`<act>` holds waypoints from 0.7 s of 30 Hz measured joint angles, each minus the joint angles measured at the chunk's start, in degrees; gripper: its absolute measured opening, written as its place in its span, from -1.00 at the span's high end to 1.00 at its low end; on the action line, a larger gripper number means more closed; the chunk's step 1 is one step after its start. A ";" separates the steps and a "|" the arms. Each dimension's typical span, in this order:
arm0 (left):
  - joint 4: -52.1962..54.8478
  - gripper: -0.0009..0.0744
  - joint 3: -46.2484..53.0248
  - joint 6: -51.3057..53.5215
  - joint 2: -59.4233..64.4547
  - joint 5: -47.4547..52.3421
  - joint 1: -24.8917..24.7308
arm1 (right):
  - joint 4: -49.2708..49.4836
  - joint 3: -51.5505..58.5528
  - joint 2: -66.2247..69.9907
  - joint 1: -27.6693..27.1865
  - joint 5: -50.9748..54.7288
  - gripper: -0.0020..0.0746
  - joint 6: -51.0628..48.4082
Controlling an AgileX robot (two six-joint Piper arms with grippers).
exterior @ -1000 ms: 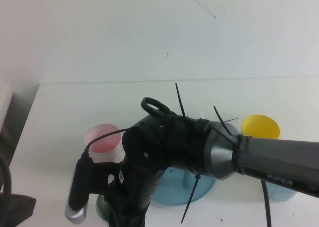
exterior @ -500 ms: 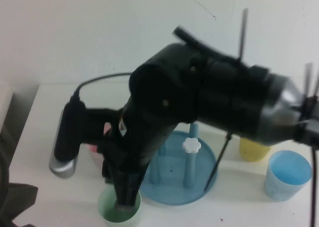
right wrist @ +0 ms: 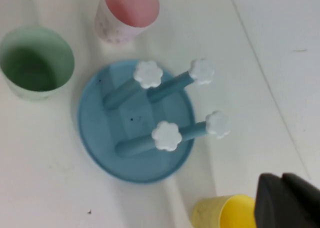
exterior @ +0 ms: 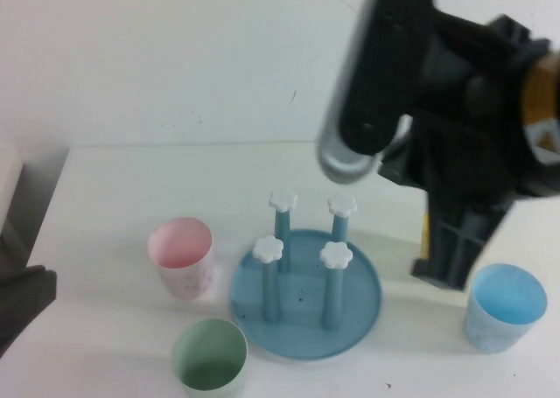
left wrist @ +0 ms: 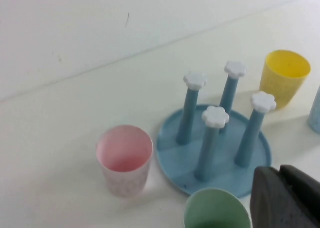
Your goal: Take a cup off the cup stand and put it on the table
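The cup (exterior: 209, 357) is standing upright on the table (exterior: 105, 188), just beside the cup stand (exterior: 306, 293). The right gripper (exterior: 451, 258) is hanging above the table beyond the stand, fingers together, holding nothing. The left gripper's (left wrist: 287, 198) fingers are closed on nothing.

Black right arm (exterior: 464, 144) — silver camera barrel, yellow warning label.
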 joint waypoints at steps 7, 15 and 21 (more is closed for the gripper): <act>2.86 0.98 9.17 1.49 -9.07 -4.25 0.00 | -0.52 23.44 -18.89 0.00 -10.28 0.95 8.72; 3.27 0.98 15.50 1.62 -11.34 -4.68 0.00 | -0.50 42.38 -37.48 0.00 -16.20 0.95 12.77; 3.76 0.98 17.03 1.62 -11.32 -4.96 0.00 | 0.08 52.84 -48.80 0.00 -16.40 0.95 13.14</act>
